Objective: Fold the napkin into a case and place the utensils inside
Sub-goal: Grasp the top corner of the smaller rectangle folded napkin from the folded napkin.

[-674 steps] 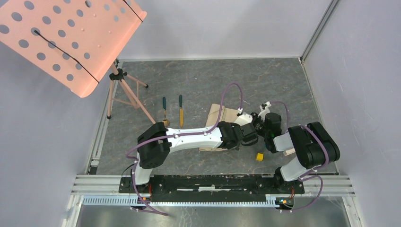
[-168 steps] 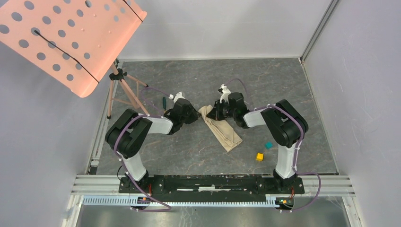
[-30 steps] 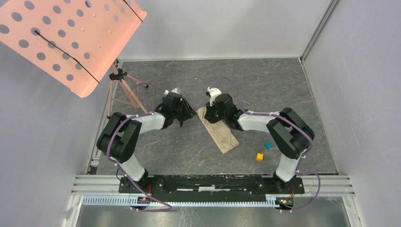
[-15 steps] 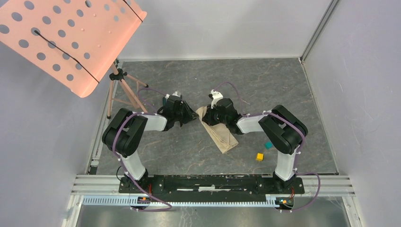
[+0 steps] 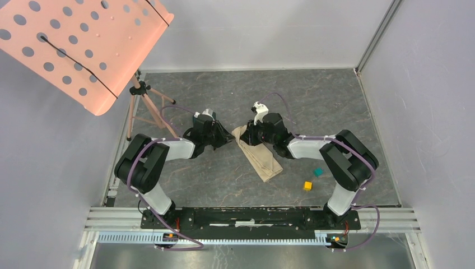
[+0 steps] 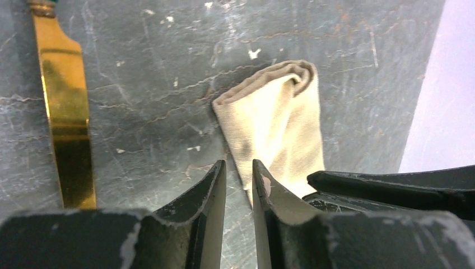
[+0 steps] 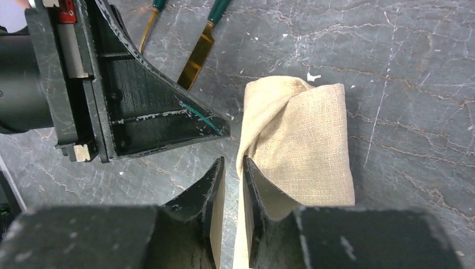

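Right wrist view: the napkin (image 7: pixel 302 140) lies folded, its edge between the right jaws; I cannot tell if they pinch it. The left jaws gape a crack, empty, the knife (image 6: pixel 64 129) to their left. Cloth looks soft and floppy, so grab its loose edge.

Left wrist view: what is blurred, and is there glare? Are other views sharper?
Left wrist view: the left end effector is blurred, the knife shines unevenly, the napkin is sharp. Right wrist view: weave crisp, near fingers soft. Top view: even light, faint shadows.
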Tool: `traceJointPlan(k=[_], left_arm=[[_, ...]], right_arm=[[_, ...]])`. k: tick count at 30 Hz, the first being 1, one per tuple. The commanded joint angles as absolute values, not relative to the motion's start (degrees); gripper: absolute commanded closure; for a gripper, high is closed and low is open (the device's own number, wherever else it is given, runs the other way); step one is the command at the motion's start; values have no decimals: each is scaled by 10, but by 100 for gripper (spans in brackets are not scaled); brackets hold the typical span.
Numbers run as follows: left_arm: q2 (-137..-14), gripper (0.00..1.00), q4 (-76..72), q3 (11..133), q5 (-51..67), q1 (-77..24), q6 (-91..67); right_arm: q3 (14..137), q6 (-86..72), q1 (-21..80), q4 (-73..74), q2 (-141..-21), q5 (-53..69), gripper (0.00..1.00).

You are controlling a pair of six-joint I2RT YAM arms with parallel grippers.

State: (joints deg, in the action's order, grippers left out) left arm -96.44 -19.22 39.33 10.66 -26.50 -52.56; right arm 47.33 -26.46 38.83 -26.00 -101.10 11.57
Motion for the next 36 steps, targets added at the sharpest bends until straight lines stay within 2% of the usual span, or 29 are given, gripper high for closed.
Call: traceJointPlan(k=[1,7,10,16,22,32,36], left_arm=[[-927,69,-206,409,121,-271,-487],[-954,70,-220,433,138,-279,-502],[-983,71,-223,447,146,-282,-503],[-1010,71,-222,467,154,-282,-486],[-1028,73,-161,486,121,-281,-484],[-1021,75,-142,477,92,-279,-470],[-1010,75,-146,479,101,-281,-455]], right_arm=[[449,-250,387,-268,-992,115,79],[423,-268,390,-303,-1046,125,89],[402,-270,392,-304,-1046,117,90],[398,-255,392,-288,-1013,107,90],[419,-246,392,-265,-993,115,86],[323,-270,411,-295,-968,92,85],[339,-243,413,-271,-947,84,83]])
